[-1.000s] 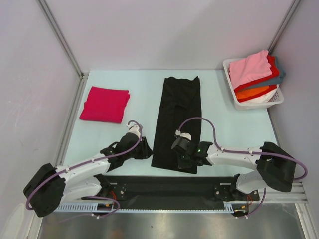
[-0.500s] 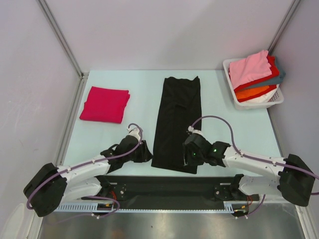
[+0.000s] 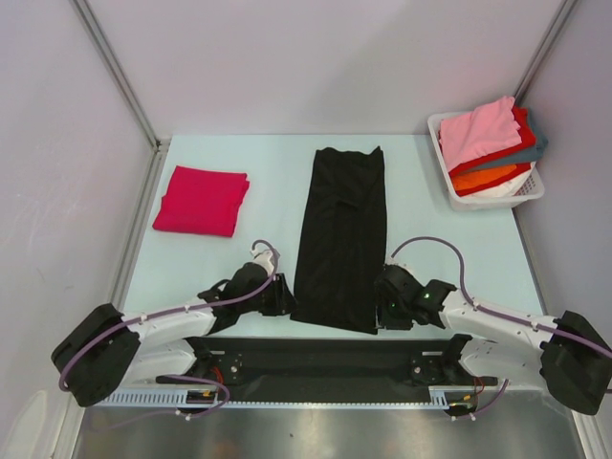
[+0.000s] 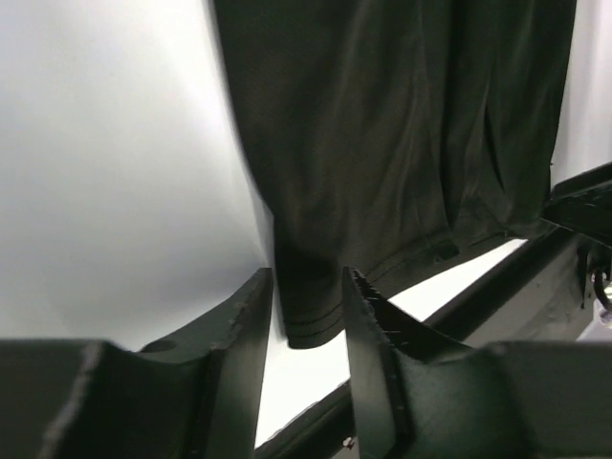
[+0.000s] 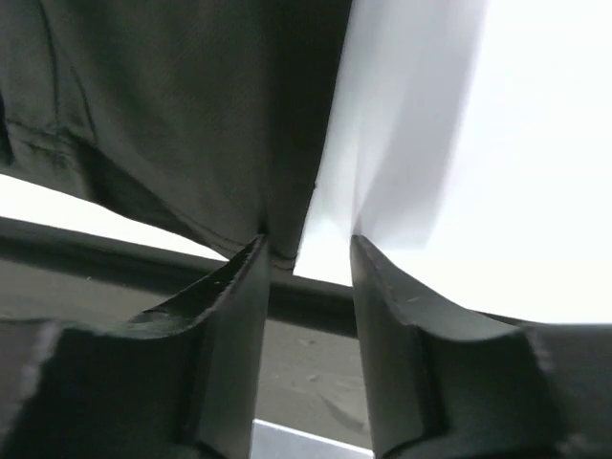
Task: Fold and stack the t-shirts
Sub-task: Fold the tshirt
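A black t-shirt (image 3: 341, 234), folded into a long strip, lies along the middle of the table. A folded magenta-red t-shirt (image 3: 201, 201) lies at the far left. My left gripper (image 3: 284, 300) is open at the strip's near-left corner. In the left wrist view the hem corner (image 4: 308, 320) sits between the spread jaws of this gripper (image 4: 306, 279). My right gripper (image 3: 382, 311) is open at the near-right corner. In the right wrist view its left jaw touches the shirt's edge (image 5: 287, 234), and the gap of the gripper (image 5: 307, 244) is mostly over bare table.
A white slatted basket (image 3: 532, 194) stands at the back right with a pink shirt (image 3: 478, 132) on top of red, orange and teal ones. A black strip (image 3: 316, 354) runs along the table's near edge just on the near side of both grippers.
My right gripper has moved off the top of the black shirt, rightward and nearer, to its near-right corner. My left gripper has shifted slightly nearer at the near-left corner.
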{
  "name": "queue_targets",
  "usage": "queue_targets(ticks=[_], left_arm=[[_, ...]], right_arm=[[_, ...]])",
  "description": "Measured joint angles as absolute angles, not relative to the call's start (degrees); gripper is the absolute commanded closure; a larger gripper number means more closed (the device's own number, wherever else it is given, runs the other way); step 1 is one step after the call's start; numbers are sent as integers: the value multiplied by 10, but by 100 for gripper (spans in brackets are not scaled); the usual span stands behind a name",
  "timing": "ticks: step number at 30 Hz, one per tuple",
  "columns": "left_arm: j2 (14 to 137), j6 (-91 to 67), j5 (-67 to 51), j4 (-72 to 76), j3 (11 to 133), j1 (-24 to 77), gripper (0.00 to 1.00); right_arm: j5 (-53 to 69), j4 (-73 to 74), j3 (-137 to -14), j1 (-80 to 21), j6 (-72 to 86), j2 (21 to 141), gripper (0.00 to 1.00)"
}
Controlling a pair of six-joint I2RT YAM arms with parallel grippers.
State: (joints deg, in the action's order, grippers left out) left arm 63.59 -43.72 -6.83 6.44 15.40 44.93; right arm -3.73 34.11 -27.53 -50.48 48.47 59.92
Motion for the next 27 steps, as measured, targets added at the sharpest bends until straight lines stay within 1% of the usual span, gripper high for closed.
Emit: queue_targets(ticks=[2, 3, 5, 8, 10, 11, 12, 14, 15, 17, 18, 19, 21, 22, 25, 27], left_arm=[[648, -441, -76, 78, 154, 450, 66], [653, -442, -80, 84, 154, 451, 71], [661, -447, -83, 90, 153, 452, 74], [666, -451, -85, 97, 151, 454, 81], [669, -451, -88, 100, 150, 456, 88], [672, -451, -88, 101, 150, 456, 97], [673, -453, -89, 102, 150, 456, 100], [674, -454, -91, 102, 150, 456, 100], [674, -454, -92, 102, 150, 456, 96], [674, -454, -92, 101, 150, 456, 82], [674, -454, -92, 98, 150, 456, 69], [671, -451, -92, 96, 151, 456, 64], [662, -449, -91, 86, 158, 458, 59], [658, -449, -89, 79, 159, 459, 58], [646, -449, -83, 63, 159, 459, 58], [643, -449, -81, 58, 159, 459, 60]], right_arm=[[-29, 331, -273, -505, 485, 606, 60], [-24, 326, -273, -505, 485, 608, 63], [-19, 318, -273, -505, 485, 613, 66], [-14, 312, -271, -504, 484, 613, 78], [-5, 309, -269, -501, 484, 613, 96], [-1, 309, -269, -499, 483, 613, 100], [4, 306, -269, -497, 484, 613, 100], [12, 304, -268, -489, 484, 611, 100], [15, 304, -267, -484, 484, 608, 100], [20, 304, -267, -476, 484, 599, 100], [23, 303, -267, -472, 483, 594, 100], [25, 303, -267, -469, 482, 589, 100], [28, 303, -267, -463, 480, 584, 100], [30, 302, -267, -462, 479, 584, 100], [32, 302, -267, -460, 478, 584, 100], [34, 302, -265, -458, 478, 584, 100]])
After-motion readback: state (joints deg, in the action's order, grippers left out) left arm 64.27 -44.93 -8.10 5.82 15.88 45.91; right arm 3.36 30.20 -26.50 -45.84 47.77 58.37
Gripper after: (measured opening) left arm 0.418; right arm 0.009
